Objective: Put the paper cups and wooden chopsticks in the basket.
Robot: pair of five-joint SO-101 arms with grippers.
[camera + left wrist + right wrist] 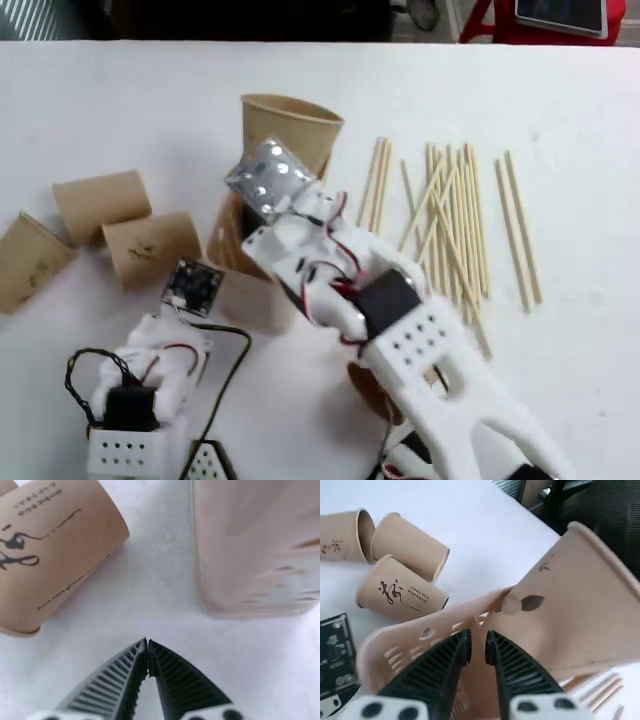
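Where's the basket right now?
The basket sits mid-table in the high view, under the right arm, between lying cups on its left and chopsticks on its right.

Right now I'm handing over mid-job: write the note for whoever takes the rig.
Left gripper: shut, empty, low over the table between a lying paper cup and the basket.
Right gripper: fingers slightly apart, nothing between them, above the basket beside the tilted cup.
Done: the tilted cup leans at the basket; I cannot tell whether it sits fully inside.
Left to do: three lying cups on the table beside the basket, another in front of it, and the wooden chopsticks, all loose on the table on its other side.
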